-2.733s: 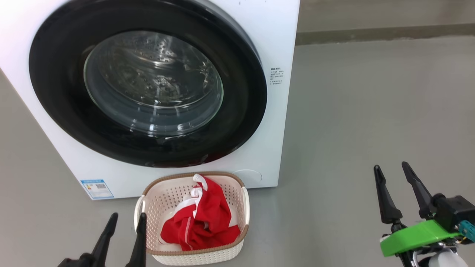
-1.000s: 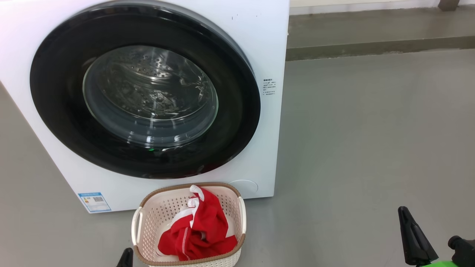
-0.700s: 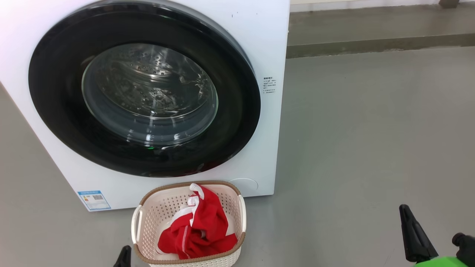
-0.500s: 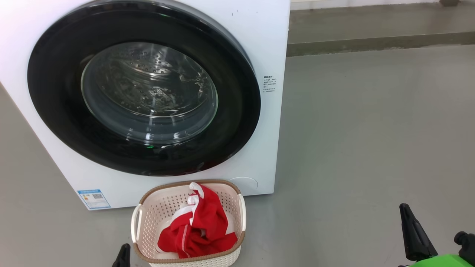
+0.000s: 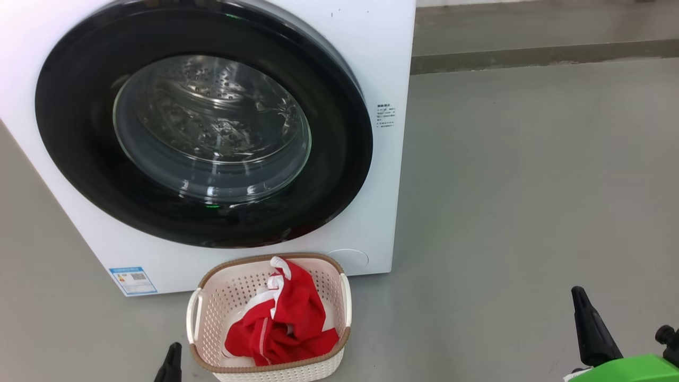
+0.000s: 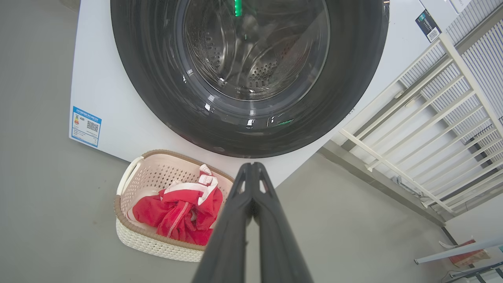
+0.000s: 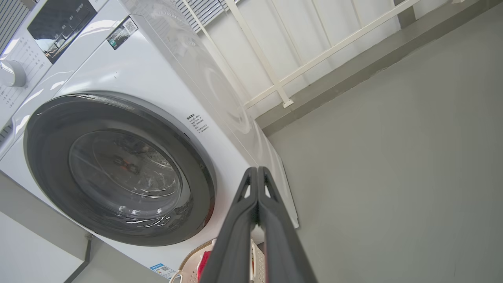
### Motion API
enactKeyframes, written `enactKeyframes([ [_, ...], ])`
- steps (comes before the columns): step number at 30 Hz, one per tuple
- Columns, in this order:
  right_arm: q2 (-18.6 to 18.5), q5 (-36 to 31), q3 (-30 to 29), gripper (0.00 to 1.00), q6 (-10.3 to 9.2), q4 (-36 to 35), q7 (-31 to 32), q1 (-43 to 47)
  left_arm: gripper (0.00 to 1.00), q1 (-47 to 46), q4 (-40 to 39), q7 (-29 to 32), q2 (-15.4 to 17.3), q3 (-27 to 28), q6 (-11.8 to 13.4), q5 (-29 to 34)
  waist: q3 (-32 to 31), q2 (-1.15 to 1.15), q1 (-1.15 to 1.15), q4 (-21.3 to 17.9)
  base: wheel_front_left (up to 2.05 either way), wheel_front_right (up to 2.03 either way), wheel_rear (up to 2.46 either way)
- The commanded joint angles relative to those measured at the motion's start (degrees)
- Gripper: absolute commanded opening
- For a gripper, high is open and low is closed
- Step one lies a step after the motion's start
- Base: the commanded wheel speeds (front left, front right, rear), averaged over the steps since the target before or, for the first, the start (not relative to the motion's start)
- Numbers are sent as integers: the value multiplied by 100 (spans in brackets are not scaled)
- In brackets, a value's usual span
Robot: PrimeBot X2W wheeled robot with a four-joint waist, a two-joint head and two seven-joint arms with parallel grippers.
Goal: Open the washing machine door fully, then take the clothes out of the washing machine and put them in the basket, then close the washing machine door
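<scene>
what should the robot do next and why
Probably just park both arms and stop: the door looks shut against the washing machine, the clothes lie in the basket, and the left gripper and right gripper are both shut, holding nothing.

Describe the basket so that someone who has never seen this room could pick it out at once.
Find the big white washing machine with the round black door. On the grey floor right in front of its base, below the door, sits the basket. It is the small cream perforated tub with a brown woven-look rim and red clothes inside.
</scene>
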Motion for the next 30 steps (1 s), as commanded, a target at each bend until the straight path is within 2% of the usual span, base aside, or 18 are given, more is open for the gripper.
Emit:
enactKeyframes([
  [1,-46,138,12,0,-2,-124,35,-314,0,-304,-115,24,46,118,-15,-140,6,0,-1,0,0,0,0],
  [30,-29,1900,5,0,-4,59,525,-655,0,-624,-34,502,19,270,-25,-1970,164,0,-1,3,0,0,0],
])
